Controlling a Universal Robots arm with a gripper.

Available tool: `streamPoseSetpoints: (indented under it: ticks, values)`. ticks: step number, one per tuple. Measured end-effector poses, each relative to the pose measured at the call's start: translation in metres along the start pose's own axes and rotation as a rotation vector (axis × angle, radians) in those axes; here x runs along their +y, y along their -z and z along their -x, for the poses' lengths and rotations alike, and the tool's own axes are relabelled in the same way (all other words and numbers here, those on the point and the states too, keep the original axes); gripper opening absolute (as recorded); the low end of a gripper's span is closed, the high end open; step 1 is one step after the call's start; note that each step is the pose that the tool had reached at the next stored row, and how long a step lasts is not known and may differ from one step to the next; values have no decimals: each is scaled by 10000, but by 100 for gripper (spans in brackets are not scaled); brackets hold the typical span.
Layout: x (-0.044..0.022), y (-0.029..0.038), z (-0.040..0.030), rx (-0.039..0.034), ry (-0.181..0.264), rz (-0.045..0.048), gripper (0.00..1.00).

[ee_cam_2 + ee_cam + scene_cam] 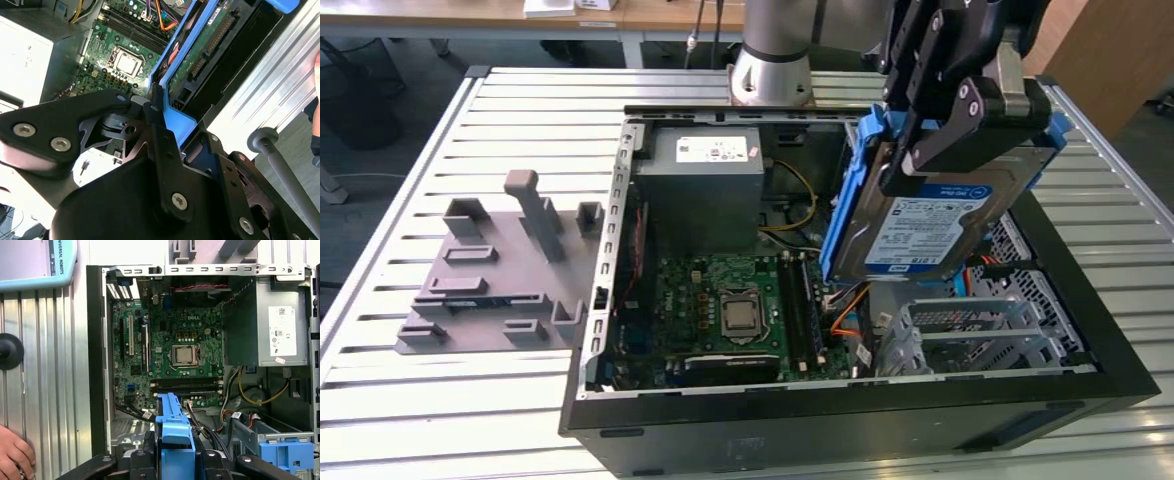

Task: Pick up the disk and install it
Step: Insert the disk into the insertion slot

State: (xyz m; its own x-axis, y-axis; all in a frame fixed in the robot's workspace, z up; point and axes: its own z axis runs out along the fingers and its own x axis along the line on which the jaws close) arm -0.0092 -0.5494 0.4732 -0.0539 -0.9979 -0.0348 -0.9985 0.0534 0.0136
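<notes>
A: State of the fingers (pixel 947 125)?

B: Closed on the disk (pixel 923 228); pinched across its two flat faces near the upper end; same grip in the second wrist view, clamped on either side of the blue frame (pixel 175 122).

A: Whereabouts of the disk?

B: Hanging from the fingers, label face out, tilted a little off upright; above the open computer case (pixel 854 425); touching nothing else, as far as can be told.

A: Why held on edge like that?

B: Probably to go in narrow end first; metal cage (pixel 974 325) below the fingers, likely the slot meant for it; grip at the top, so lower end free to enter.

A: Anything else under there?

B: Circuit board (pixel 734 300) lower down, to the exterior view's left of the fingers; grey box (pixel 700 175) with a white sticker on that same side; loose cables (pixel 847 300) beside the cage, worth steering clear of.

A: Outside the case?

B: Grey holder (pixel 494 270) on the desk (pixel 454 400), well apart from the fingers, toward the exterior view's left; a person's hand (pixel 15 457) over the desk in the first wrist view, apart from the case.

A: Progress?

B: Pick-up done, by the look of it; installing not yet done; disk not in any slot.
</notes>
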Motion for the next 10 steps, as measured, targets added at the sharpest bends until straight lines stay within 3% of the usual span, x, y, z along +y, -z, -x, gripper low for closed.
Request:
streamPoseSetpoints:
  ticks: [10]
  values:
    - [-3,-1,-36,-1,1,0,37]
